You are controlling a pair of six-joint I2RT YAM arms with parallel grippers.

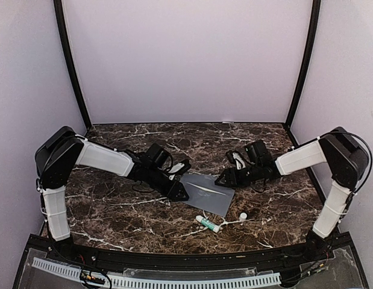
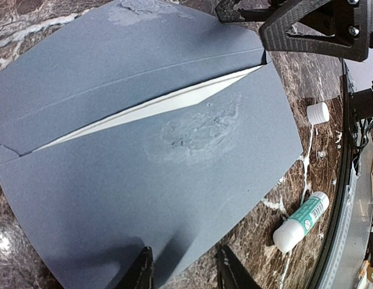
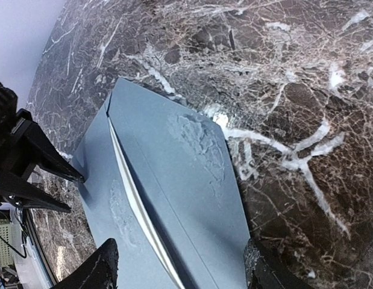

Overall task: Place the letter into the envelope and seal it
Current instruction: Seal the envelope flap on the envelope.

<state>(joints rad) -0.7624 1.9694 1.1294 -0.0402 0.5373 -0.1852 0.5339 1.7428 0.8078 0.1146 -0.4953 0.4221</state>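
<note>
The grey envelope (image 1: 207, 192) lies flat on the marble table with its flap folded out and open. Glue smears show on its body (image 2: 198, 129) and on the flap (image 3: 198, 138). The letter (image 2: 156, 108) sits inside; only a thin white sliver of it shows at the mouth (image 3: 138, 211). My left gripper (image 1: 181, 191) is open at the envelope's left end, one fingertip over the paper and one over the table (image 2: 183, 268). My right gripper (image 1: 225, 179) is open low over the right end, its fingers straddling the envelope's width (image 3: 180, 253). Neither holds anything.
A green-and-white glue stick (image 1: 208, 224) lies uncapped on the table just in front of the envelope (image 2: 300, 221). Its white cap (image 1: 243, 215) stands apart to the right (image 2: 317, 112). White marble veins mark the table near them.
</note>
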